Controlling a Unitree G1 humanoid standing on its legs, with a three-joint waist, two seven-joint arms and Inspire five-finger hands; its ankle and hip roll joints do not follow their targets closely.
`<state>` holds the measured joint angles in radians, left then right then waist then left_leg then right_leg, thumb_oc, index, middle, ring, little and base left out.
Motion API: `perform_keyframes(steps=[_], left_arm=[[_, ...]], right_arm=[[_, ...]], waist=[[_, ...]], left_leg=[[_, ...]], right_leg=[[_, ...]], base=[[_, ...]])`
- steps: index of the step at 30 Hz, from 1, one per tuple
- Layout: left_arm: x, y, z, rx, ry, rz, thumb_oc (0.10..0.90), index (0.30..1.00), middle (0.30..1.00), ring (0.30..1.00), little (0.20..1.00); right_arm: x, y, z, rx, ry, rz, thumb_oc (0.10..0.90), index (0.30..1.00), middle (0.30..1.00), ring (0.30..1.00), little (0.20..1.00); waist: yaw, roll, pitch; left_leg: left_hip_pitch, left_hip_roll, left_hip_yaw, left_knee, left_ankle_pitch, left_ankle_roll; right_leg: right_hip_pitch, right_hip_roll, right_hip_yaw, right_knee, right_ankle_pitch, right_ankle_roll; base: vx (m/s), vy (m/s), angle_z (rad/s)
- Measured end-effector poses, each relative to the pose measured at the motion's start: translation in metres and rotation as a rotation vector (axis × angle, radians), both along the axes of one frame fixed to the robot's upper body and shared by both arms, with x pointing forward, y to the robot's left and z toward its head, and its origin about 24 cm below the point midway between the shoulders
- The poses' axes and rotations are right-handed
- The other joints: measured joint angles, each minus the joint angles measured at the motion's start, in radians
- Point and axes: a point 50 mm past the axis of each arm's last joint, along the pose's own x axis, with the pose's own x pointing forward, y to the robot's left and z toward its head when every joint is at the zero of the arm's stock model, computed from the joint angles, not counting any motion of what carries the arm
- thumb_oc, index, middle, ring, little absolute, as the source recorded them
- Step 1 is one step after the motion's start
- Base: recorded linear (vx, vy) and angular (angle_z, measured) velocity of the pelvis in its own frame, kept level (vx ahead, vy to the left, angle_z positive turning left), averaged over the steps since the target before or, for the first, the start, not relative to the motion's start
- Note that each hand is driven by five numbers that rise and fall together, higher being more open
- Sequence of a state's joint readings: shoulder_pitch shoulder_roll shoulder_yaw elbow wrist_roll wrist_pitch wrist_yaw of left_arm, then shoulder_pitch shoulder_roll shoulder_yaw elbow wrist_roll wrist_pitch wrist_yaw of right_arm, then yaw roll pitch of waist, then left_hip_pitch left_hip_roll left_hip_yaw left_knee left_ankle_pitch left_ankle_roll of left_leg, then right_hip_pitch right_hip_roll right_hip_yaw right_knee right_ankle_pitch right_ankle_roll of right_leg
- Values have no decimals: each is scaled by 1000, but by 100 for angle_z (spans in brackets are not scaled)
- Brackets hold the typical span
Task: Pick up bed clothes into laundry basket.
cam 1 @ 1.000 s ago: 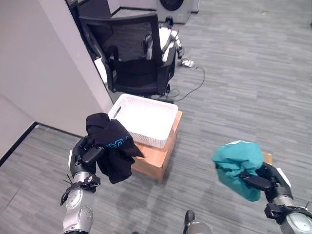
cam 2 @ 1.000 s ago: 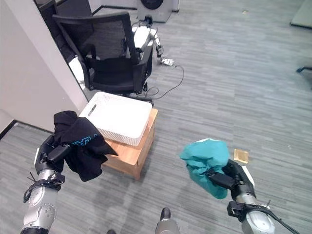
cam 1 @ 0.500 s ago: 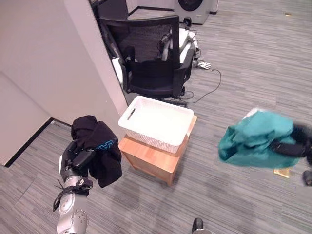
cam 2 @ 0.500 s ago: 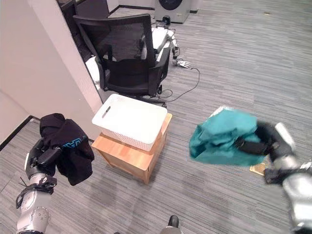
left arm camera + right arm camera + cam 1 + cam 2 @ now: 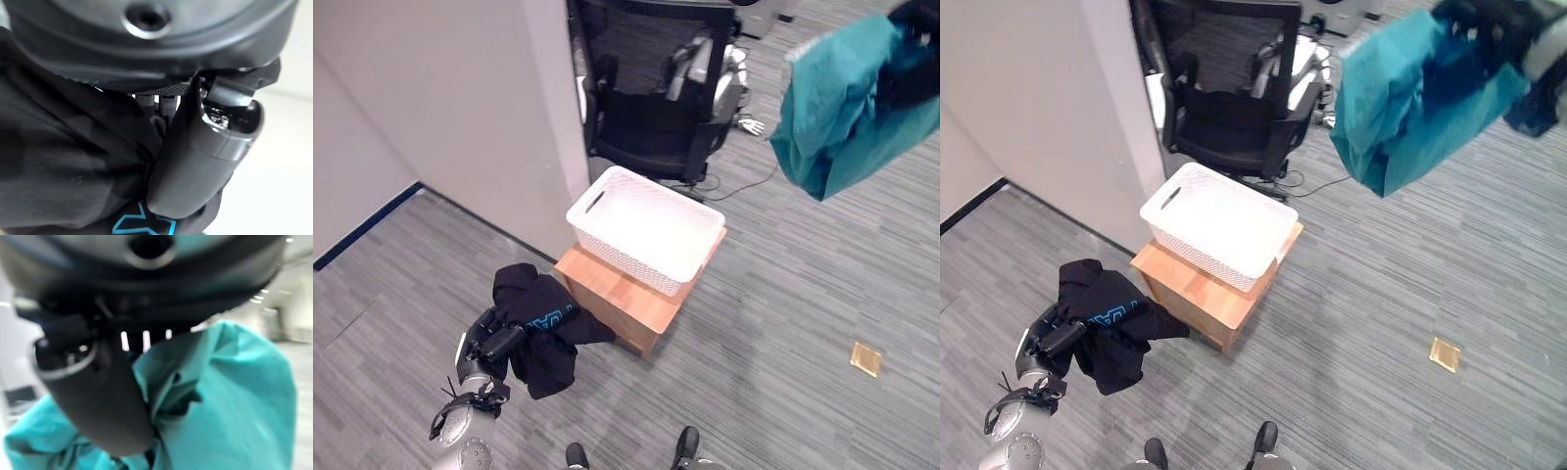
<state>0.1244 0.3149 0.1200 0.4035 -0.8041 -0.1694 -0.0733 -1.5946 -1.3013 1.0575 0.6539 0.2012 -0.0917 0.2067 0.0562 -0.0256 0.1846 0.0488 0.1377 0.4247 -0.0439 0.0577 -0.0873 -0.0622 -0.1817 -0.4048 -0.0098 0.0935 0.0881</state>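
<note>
Both hands loaded, nothing in the white laundry basket (image 5: 1217,220) yet; it sits on a small wooden stand (image 5: 1197,295), hanging over the stand's far edge. R hand (image 5: 1518,34) is clamped on the teal garment (image 5: 1408,93), held high, well off the basket's right rim. L hand (image 5: 487,345) is fist-closed round the black garment (image 5: 540,328), low, near the stand's front-left corner. To do it well: bring each hand over the basket's centre before letting go, drop low so trailing cloth clears the rim, one hand at a time.

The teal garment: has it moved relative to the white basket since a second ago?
Yes. The teal garment, in the right hand, has risen from below-right of the white basket to above-right.
</note>
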Motion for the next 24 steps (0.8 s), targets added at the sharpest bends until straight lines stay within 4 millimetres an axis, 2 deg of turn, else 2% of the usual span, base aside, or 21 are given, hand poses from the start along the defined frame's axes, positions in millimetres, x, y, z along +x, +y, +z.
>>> perform_keyframes(steps=[2, 3, 5, 11, 13, 14, 15, 16, 17, 18, 20, 24], left_arm=[[-4, 2, -3, -1, 19, 4, 400, 300, 300, 300, 300], [-7, 4, -3, 4, 30, 1, 400, 300, 300, 300, 300], [-1, 2, 1, 13, 18, -35, 400, 300, 300, 300, 300], [-1, -3, 1, 13, 20, -64, 400, 300, 300, 300, 300], [0, -2, 3, 18, 15, -68, 400, 300, 300, 300, 300], [0, -1, 3, 21, 13, -66, 400, 300, 300, 300, 300], [8, 1, 11, 39, -13, -75, 400, 300, 300, 300, 300], [11, 0, 13, 43, -24, -83, 400, 300, 300, 300, 300], [12, -4, 14, 36, -29, -96, 400, 300, 300, 300, 300], [11, -9, 13, 31, -31, -115, 400, 300, 300, 300, 300], [17, -7, 16, 40, -37, -111, 400, 300, 300, 300, 300], [30, -9, 26, 41, -81, -118, 400, 300, 300, 300, 300]], right_arm=[[8, 12, -4, -30, 15, 33, 400, 300, 300, 300, 300], [21, 22, -10, -22, 30, 42, 400, 300, 300, 300, 300], [37, 29, -22, -16, 59, 20, 400, 300, 300, 300, 300], [61, 42, -50, -56, 150, -40, 400, 300, 300, 300, 300], [62, 45, -53, -70, 155, -37, 400, 300, 300, 300, 300], [64, 47, -54, -71, 153, -32, 400, 300, 300, 300, 300], [65, 49, -55, -69, 142, -33, 400, 300, 300, 300, 300], [67, 49, -57, -60, 148, -45, 400, 300, 300, 300, 300], [67, 48, -56, -58, 147, -51, 400, 300, 300, 300, 300], [66, 50, -53, -43, 128, -40, 400, 300, 300, 300, 300], [68, 54, -55, -38, 120, -33, 400, 300, 300, 300, 300], [71, 66, -56, -43, 121, 2, 400, 300, 300, 300, 300]], waist=[[25, -1, 0], [24, -5, 0], [41, -10, 0], [76, -11, 8], [83, -16, 17], [87, -23, 22], [88, -59, 60], [87, -73, 73], [89, -58, 76], [100, -12, 82], [93, -29, 94], [97, -29, 95]], left_leg=[[-2, -3, -13, -7, 0, 1], [-7, -3, -15, -6, 0, 1], [-43, 2, -28, -1, 0, 1], [-107, 4, -53, 5, 1, 2], [-124, 4, -55, 20, 1, 2], [-143, 4, -58, 45, 0, 1], [-232, 10, -72, 183, -46, 8], [-256, -5, -87, 142, -57, 9], [-238, -12, -87, 23, -2, 3], [-228, 16, -71, -34, 120, 35], [-230, -1, -75, -42, 116, 36], [-231, -24, -80, -42, 110, 45]], right_leg=[[1, 2, -3, -8, 1, 1], [-4, 1, -3, -8, 1, 1], [-31, 2, -9, -9, 5, -1], [-58, 10, -40, -45, 19, -3], [-54, 14, -43, -71, 30, -7], [-54, 13, -44, -80, 35, -14], [-52, -20, -32, -79, 52, -32], [-52, -34, -14, -79, 52, -32], [-53, -22, -6, -79, 52, -32], [-48, 14, 3, -80, 48, -27], [-56, -3, 0, -80, 48, -12], [-51, -25, -1, -80, 55, -1]], base=[[-81, -43, 5], [-75, -34, 1], [-78, -51, 10], [-36, -40, 12], [-54, -33, 10], [-9, -18, 23], [-10, -18, 30], [-2, -13, 25], [-10, -8, -9], [-10, -8, -17], [-3, -6, -5], [4, 10, 6]])
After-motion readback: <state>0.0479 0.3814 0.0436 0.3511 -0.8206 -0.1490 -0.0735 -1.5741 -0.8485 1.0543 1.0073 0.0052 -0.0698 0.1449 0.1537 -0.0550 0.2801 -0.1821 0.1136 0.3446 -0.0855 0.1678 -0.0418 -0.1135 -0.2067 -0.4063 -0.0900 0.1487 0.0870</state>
